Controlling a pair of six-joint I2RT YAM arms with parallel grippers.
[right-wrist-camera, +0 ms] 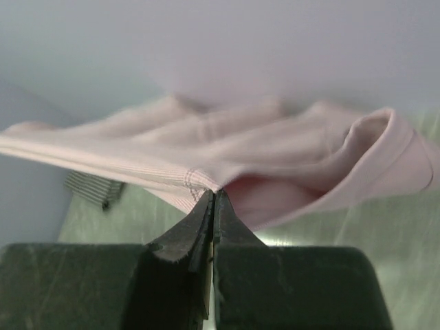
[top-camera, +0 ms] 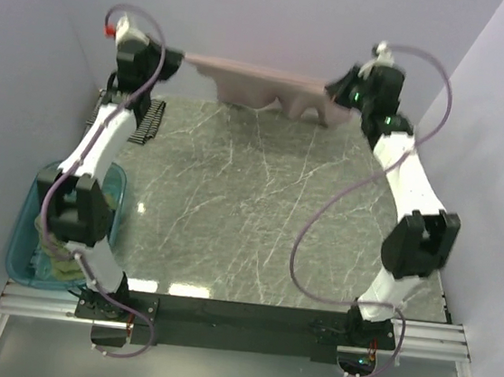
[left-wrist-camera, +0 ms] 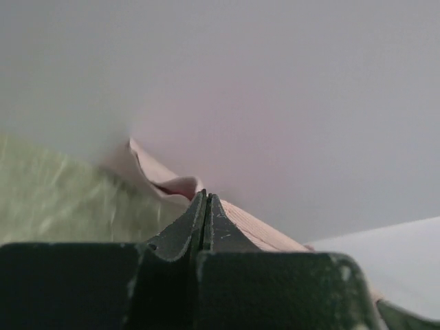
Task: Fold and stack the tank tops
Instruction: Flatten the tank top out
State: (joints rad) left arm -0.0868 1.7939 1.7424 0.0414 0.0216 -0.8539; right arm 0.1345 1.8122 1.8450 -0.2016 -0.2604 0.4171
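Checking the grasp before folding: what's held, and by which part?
Both hold the pink tank top, stretched between them: the left gripper pinches one end of its upper edge, the right gripper the other, at a stitched hem.

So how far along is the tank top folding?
Done: the striped top, folded at far left. In hand: pink top stretched between the left tool and right tool, both shut on it, above the far edge. Left: fold it, stack it on the striped top, then do the same with the green one in the tub.
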